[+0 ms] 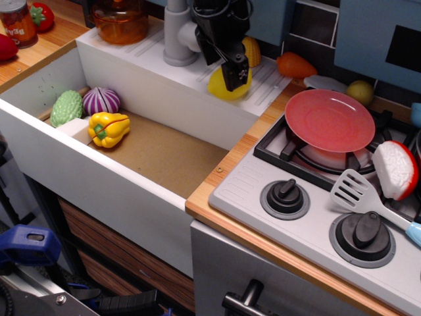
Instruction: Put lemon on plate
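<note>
A toy kitchen fills the view: a wooden counter runs from near centre toward the far right, with a deep white sink set into it at the left and a grey stove with two black knobs at the right. Inside the sink, at its far left end, lie a green vegetable, a purple onion and a yellow pepper, close together. On the stove's far burner sits the plate, red-pink and bare on top. A white spatula with a blue handle lies on the near right of the stove, just beside a red-and-white food piece. On the ribbed white ledge behind the sink stand a grey faucet and an orange jar.

The black gripper hangs over this ledge, right of the faucet. Its fingers cover the top of the lemon, which rests on the ledge, left of the plate and apart from it. Whether the jaws actually clamp the lemon cannot be told. A yellow corn piece and an orange carrot lie farther back.
</note>
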Available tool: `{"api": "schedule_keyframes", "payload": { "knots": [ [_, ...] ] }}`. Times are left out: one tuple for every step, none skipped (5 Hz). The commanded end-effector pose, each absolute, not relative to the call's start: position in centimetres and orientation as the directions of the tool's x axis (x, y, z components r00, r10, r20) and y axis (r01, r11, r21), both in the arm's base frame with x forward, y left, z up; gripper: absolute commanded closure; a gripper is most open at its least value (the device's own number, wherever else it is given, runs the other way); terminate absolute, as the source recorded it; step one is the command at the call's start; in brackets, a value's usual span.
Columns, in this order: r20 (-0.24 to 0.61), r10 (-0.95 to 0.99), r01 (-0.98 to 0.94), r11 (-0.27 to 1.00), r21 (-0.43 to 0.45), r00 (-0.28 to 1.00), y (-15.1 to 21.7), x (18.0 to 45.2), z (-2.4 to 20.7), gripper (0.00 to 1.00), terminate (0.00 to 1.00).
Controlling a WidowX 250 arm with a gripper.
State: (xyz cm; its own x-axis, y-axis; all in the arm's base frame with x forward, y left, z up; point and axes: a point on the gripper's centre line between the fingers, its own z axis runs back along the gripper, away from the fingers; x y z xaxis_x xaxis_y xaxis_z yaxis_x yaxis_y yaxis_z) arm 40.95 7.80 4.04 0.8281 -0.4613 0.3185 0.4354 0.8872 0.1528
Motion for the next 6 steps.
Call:
{"api": "schedule_keyframes", "payload": {
  "knots": [
    [0.366,-0.460,0.432,0.888,0.161,0.809,9.0,43.4,5.2,0.00,0.00],
    [0.384,-0.443,0.428,0.894,0.128,0.810,8.8,43.7,4.2,0.00,0.00],
    [0.384,-0.410,0.405,0.909,0.098,0.827,8.0,43.3,4.1,1.00,0.00],
    [0.365,-0.375,0.362,0.926,0.107,0.852,6.3,42.0,6.4,1.00,0.00],
    [0.355,-0.338,0.295,0.940,0.171,0.871,3.6,38.5,8.7,1.00,0.00],
    [0.330,-0.292,0.235,0.951,0.202,0.898,1.5,37.2,11.4,1.00,0.00]
  ]
}}
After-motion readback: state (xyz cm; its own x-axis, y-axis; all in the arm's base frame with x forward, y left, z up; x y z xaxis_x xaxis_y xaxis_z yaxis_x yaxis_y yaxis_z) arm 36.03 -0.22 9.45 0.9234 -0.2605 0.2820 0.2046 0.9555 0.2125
